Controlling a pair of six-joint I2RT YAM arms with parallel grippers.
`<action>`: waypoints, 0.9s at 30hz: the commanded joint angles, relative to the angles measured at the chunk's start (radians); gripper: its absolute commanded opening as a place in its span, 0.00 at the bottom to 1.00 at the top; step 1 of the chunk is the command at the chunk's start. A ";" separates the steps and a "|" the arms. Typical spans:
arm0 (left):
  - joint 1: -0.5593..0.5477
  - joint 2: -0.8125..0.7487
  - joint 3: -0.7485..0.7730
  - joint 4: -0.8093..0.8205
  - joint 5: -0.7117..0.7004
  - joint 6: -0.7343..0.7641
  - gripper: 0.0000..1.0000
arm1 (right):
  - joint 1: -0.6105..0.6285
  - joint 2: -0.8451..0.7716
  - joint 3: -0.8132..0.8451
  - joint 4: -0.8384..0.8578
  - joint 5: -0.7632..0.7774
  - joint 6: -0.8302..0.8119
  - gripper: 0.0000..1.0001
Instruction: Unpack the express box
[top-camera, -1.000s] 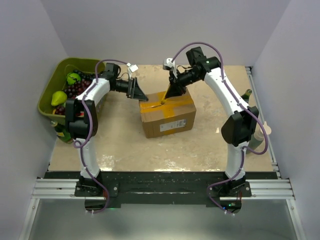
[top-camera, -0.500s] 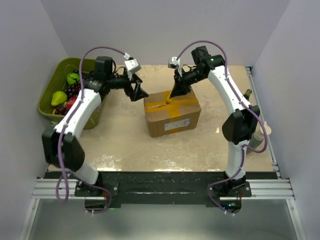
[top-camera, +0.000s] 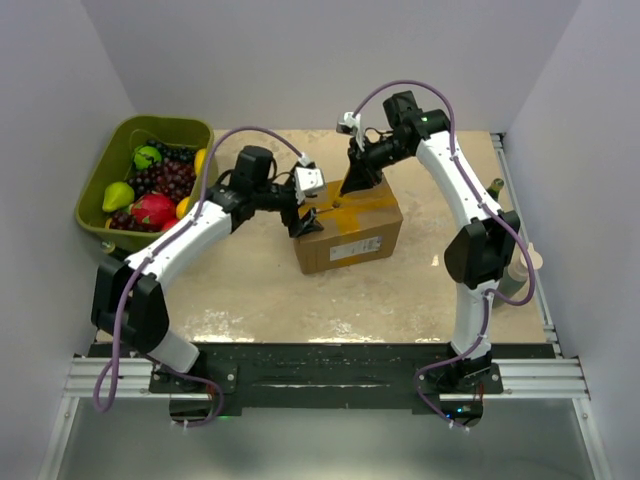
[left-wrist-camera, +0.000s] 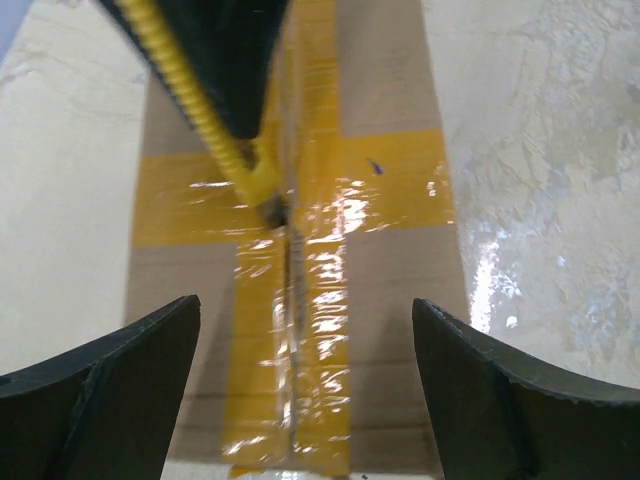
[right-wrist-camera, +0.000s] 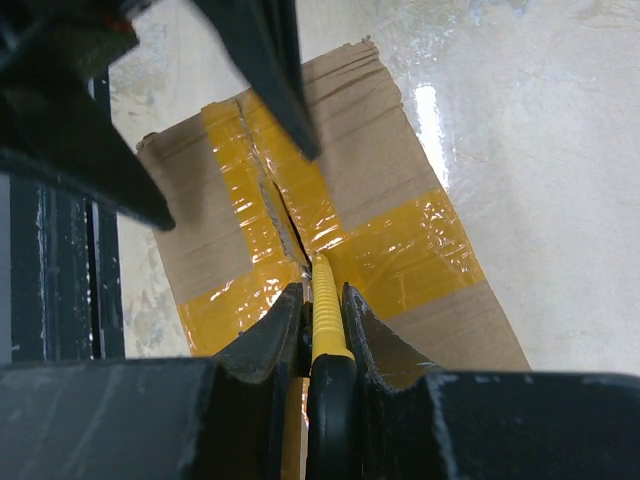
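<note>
The express box (top-camera: 348, 228) is a brown carton with yellow tape crossing its top and a white label on its near side. It stands mid-table. My right gripper (top-camera: 352, 185) is shut on a yellow and black box cutter (right-wrist-camera: 322, 300). The cutter's tip touches the taped centre seam (right-wrist-camera: 285, 222), which is split open ahead of it. My left gripper (top-camera: 304, 220) is open and empty at the box's left end, its fingers (left-wrist-camera: 110, 390) straddling the seam tape (left-wrist-camera: 300, 330). The cutter also shows in the left wrist view (left-wrist-camera: 215, 130).
An olive-green bin (top-camera: 118, 150) of fruit sits at the far left. A bottle (top-camera: 494, 190) and a pale object stand by the right rail. Walls close in the table on three sides.
My left arm has moved a little right, onto the box's left end. The right gripper and cutter have stayed near the seam's middle.
</note>
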 joint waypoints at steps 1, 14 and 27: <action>-0.047 -0.005 -0.017 -0.033 0.004 0.153 0.89 | -0.030 0.018 0.021 0.026 0.130 0.018 0.00; -0.031 0.078 0.046 -0.361 -0.053 0.362 0.83 | -0.030 0.026 0.006 0.056 0.140 0.067 0.00; 0.035 0.138 0.153 -0.523 0.099 0.318 0.89 | -0.023 0.032 -0.013 0.092 0.141 0.130 0.00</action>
